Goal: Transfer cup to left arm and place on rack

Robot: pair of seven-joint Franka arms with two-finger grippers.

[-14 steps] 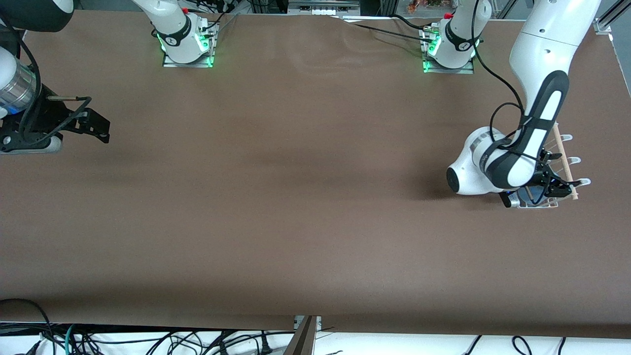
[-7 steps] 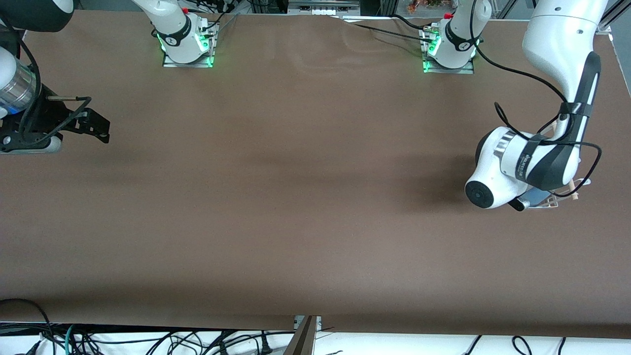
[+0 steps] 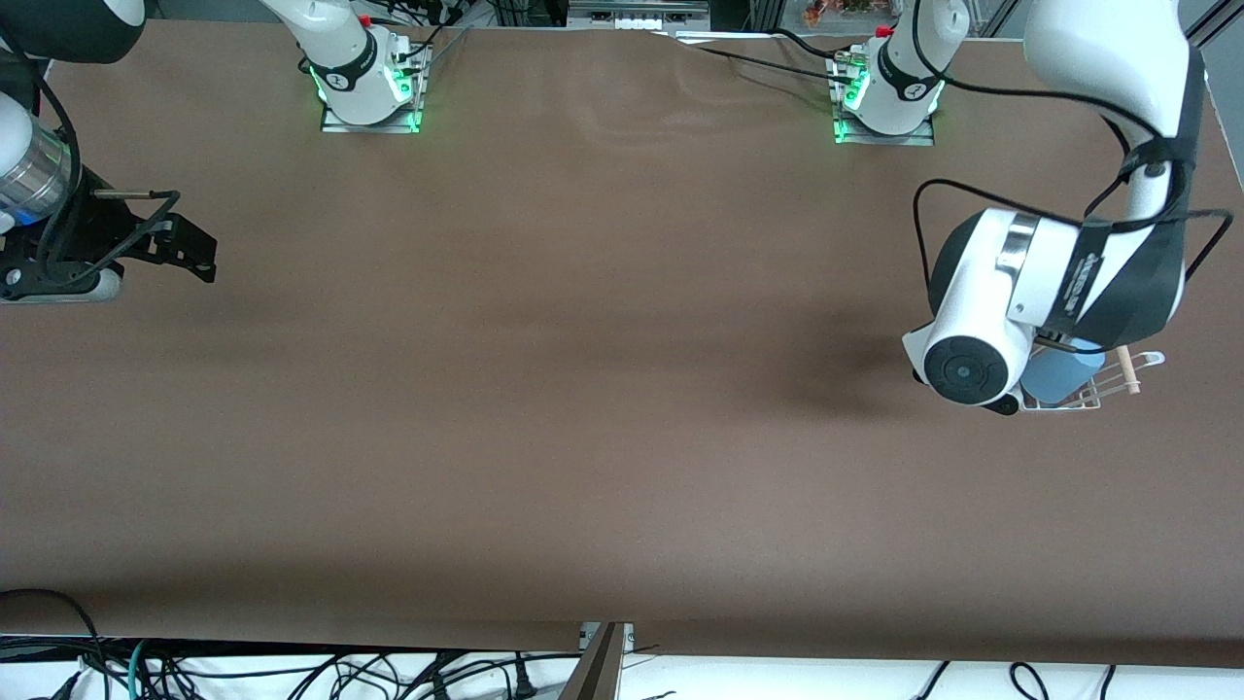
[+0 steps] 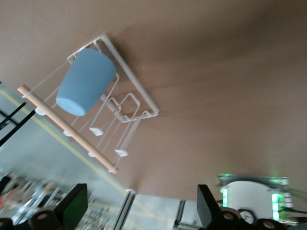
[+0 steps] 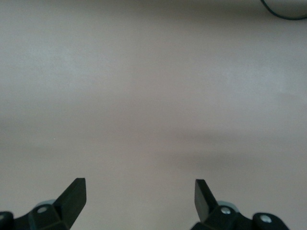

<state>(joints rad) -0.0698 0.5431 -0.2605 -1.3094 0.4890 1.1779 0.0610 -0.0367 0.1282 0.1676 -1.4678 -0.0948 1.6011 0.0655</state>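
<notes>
The light-blue cup (image 3: 1059, 374) lies tilted on the white wire rack (image 3: 1098, 397) near the left arm's end of the table. In the left wrist view the cup (image 4: 86, 81) rests between the rack's prongs (image 4: 136, 93) with its base against the wooden rod (image 4: 67, 129). My left gripper (image 4: 141, 206) is open and empty, up in the air over the rack and apart from the cup. In the front view the left arm's wrist (image 3: 982, 340) hides it. My right gripper (image 3: 194, 258) waits open and empty (image 5: 139, 196) over bare table at the right arm's end.
The rack stands close to the table's edge at the left arm's end. The two arm bases (image 3: 369, 87) (image 3: 884, 97) stand along the table's edge farthest from the front camera. A black cable (image 3: 972, 87) loops from the left arm.
My left arm has risen off the rack and swung its wrist up. The cup still lies free on the rack. The right arm has not moved.
</notes>
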